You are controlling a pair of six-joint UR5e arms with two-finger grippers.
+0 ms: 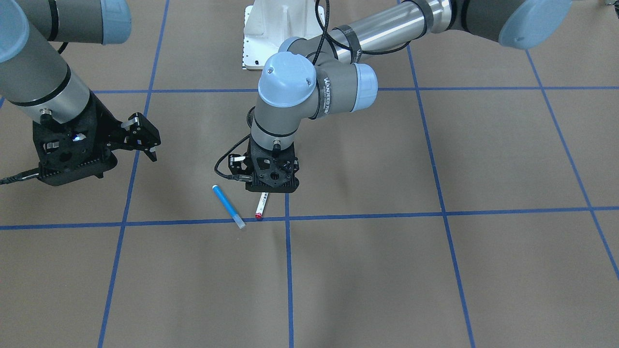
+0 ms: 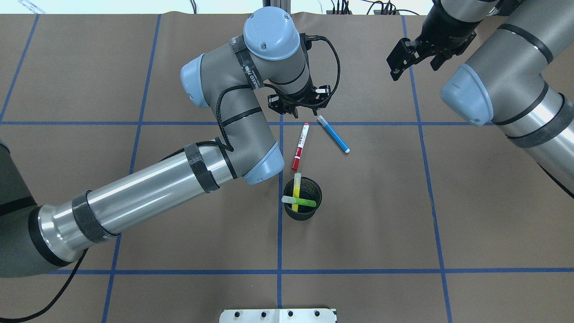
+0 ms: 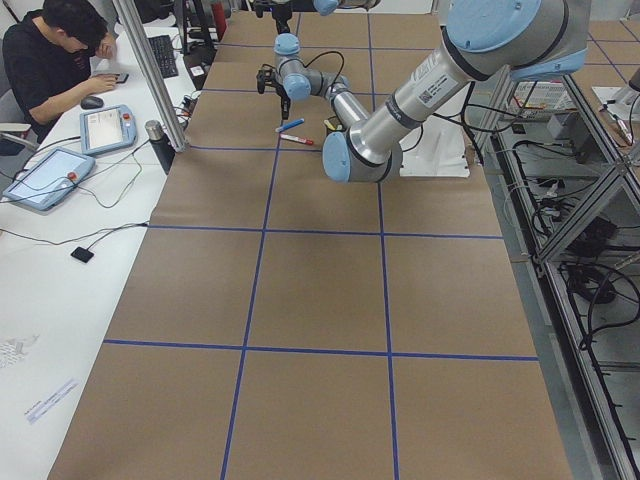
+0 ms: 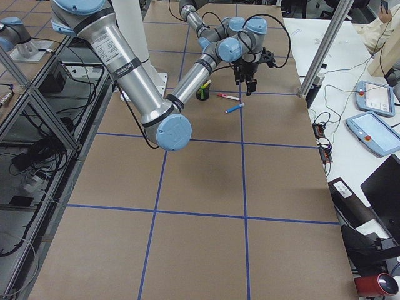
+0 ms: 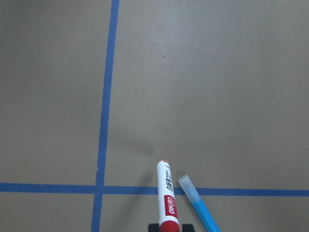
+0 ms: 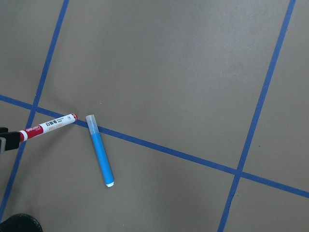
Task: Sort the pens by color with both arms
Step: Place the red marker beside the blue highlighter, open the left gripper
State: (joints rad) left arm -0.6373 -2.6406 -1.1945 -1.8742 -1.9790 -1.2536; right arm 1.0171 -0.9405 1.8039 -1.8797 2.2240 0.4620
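Fingers (image 1: 145, 130) of the right gripper (image 2: 415, 70) are seen spread wide with nothing between them, held in the air well apart from the pens. How far the left gripper (image 2: 299, 106) is spread cannot be told. It is poised above the red-capped pen (image 2: 301, 146), which lies flat on the table (image 2: 381, 202). Just beside it the blue pen (image 2: 333, 134) is laid. A narrow V is formed by the two, with their far ends close but apart at a crossing of blue tape lines (image 2: 381, 123). The yellow pen (image 2: 297, 184) and lime green pen (image 2: 305, 202) are found crossed in a black mesh cup (image 2: 309, 215) near the red cap. At a white desk (image 3: 40, 290) beside the table a person (image 3: 45, 60) is seated by two tablets (image 3: 108, 128).
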